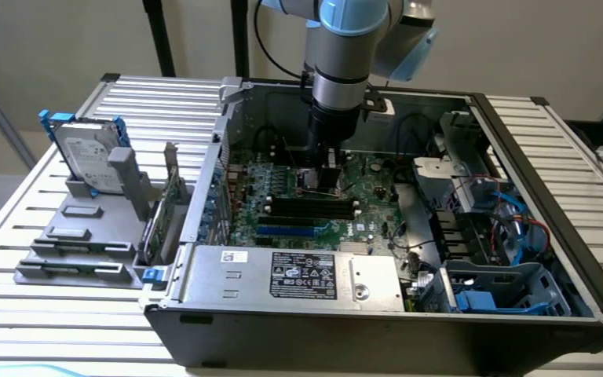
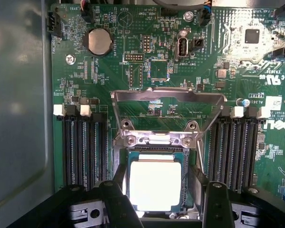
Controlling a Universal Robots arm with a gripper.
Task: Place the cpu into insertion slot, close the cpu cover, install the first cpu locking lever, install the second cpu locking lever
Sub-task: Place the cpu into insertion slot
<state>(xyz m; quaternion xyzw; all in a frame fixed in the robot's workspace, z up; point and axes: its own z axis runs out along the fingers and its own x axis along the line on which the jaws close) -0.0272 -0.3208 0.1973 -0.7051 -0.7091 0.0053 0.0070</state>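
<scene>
Table (image 1: 71,314) slatted; wall (image 1: 50,39) pale | end effector (image 2: 166,183) apart above cpu (image 2: 154,192)

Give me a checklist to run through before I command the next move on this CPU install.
1. cpu in the insertion slot: ok, it lies squarely inside the socket frame.
2. cpu cover closed: not ok, it stands swung open beyond the socket, with the board showing through its window.
3. gripper free of the cpu: ok, jaws open, a finger on each side, nothing held.
4. Locking levers latched: not ok, neither lever holds the cover down.
5. Arm over the socket area: ok, in the exterior view the gripper is down inside the case above the board.
</scene>
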